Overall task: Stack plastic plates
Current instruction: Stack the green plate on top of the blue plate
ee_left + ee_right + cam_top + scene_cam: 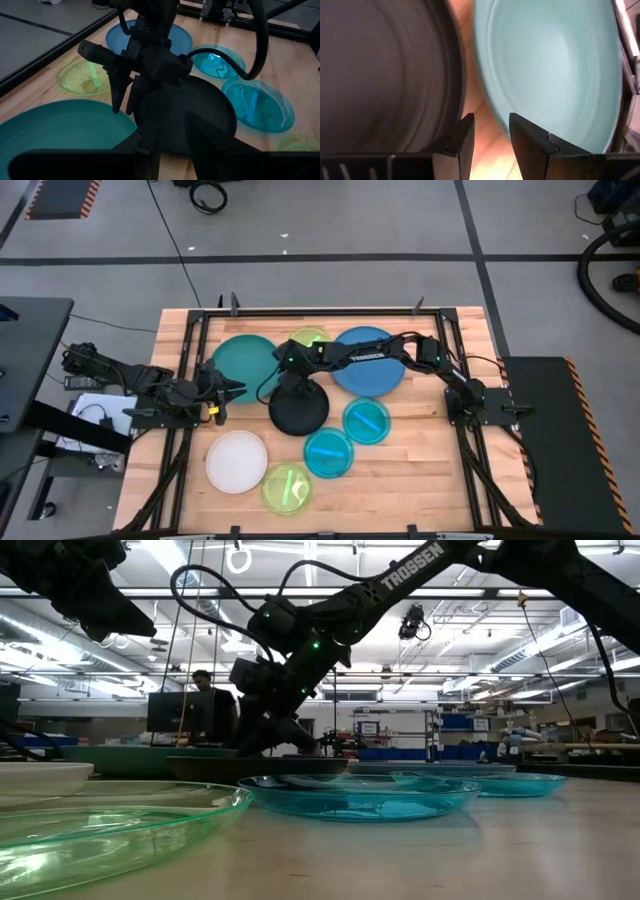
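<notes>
The black plate (299, 412) lies flat at the table's middle, with the large teal plate (243, 363) just beyond it to the left. My right gripper (288, 376) reaches in from the right and slants down. It is open, its fingertips (116, 106) standing over the narrow strip of bare wood between the black plate's rim (451, 75) and the teal plate (550, 65). I cannot tell whether a fingertip touches either rim. My left gripper (236, 390) waits open at the teal plate's near left, holding nothing.
The large blue plate (368, 360) and a lime plate (308, 338) lie at the far side. Two cyan plates (366, 420) (328, 452), a white plate (237, 461) and another lime plate (287, 488) lie nearer. A person (210, 705) stands beyond the table.
</notes>
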Tool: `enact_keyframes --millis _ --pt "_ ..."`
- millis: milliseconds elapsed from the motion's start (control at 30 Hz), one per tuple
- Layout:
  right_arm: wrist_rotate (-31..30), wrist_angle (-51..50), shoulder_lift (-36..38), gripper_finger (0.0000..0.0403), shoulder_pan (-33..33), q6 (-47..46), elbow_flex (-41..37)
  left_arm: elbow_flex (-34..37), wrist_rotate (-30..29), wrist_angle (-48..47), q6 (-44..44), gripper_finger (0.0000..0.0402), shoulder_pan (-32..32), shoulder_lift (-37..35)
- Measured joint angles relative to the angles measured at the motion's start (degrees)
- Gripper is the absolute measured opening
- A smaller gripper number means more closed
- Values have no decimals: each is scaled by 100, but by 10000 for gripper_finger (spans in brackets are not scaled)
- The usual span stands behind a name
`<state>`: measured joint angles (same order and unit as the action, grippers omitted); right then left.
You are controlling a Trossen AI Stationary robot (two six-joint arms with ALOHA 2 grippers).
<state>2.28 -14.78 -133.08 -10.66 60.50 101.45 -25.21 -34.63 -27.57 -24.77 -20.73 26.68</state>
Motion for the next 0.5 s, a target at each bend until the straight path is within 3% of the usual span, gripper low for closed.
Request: enact_keyframes --millis 500 --pt "-220 -40 -2 132 86 -147 0 2 -2 -2 0 91 0 0"
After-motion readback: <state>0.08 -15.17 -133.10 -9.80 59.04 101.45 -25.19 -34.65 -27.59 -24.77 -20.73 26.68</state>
